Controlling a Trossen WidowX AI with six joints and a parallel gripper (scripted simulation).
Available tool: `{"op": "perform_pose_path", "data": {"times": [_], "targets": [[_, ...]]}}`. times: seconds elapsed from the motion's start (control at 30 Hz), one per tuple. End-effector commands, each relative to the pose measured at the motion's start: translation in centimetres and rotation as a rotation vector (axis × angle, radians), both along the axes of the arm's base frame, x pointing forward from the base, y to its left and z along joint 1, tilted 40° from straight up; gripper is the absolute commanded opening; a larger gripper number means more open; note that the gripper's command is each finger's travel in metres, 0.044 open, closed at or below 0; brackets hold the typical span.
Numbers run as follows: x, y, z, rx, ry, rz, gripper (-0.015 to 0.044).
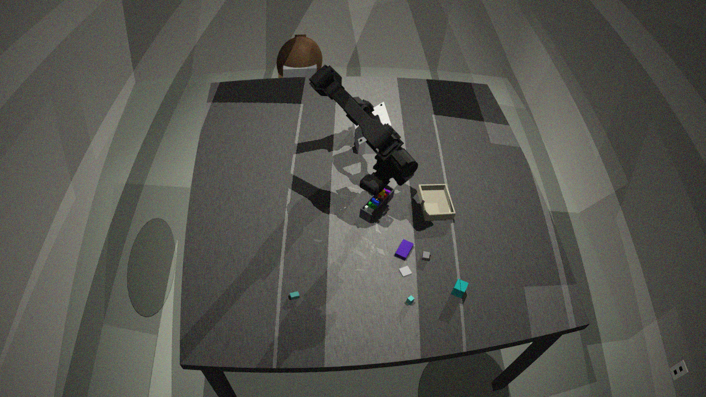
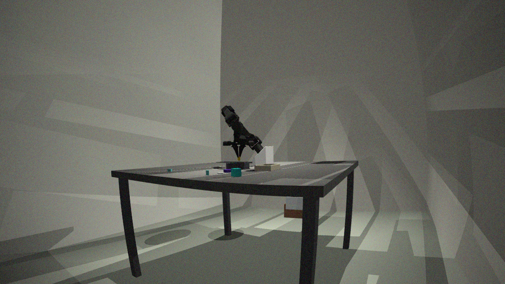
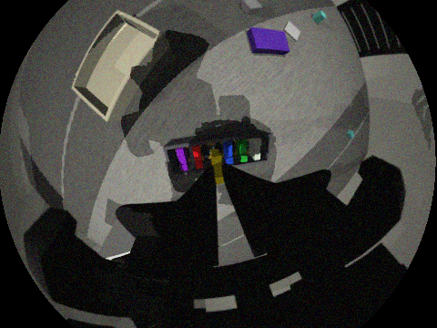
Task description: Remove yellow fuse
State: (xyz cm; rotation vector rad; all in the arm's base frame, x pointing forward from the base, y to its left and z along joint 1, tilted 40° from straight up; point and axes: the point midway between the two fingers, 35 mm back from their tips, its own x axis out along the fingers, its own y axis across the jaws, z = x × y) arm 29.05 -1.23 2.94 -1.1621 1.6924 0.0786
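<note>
My gripper (image 2: 238,157) (image 3: 217,169) is shut on the yellow fuse (image 2: 238,159) (image 3: 217,157), which hangs upright from the fingertips. In the exterior view the fuse shows just over the top of the dark fuse block (image 1: 366,215) (image 2: 237,165) (image 3: 182,143); any gap beneath it is too small to tell. The purple fuse (image 3: 182,159), red fuse (image 3: 197,157), blue fuse (image 3: 228,152), green fuse (image 3: 243,148) and white fuse (image 3: 257,157) stand in the block. The cream tray (image 1: 440,216) (image 2: 262,168) (image 3: 109,77) is empty, right of the block in the top view. There the arm hides the fingertips.
A purple slab (image 1: 404,249) (image 3: 269,41), a white tile (image 1: 405,271) (image 3: 292,31) and a small grey cube (image 1: 426,255) lie in front of the block and tray. A teal block (image 1: 460,288) (image 2: 236,172) and two small teal pieces lie farther forward.
</note>
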Motion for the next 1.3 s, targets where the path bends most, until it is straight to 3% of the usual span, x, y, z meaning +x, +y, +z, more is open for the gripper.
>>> {"op": "perform_pose_path", "data": {"times": [0.0, 0.5, 1.27], "targets": [[0.0, 0.4, 0.4, 0.006, -0.004, -0.005, 0.0], [0.1, 1.8, 1.5, 0.008, -0.004, -0.004, 0.0], [2.5, 11.7, -5.9, 0.024, -0.005, -0.001, 0.0]]}}
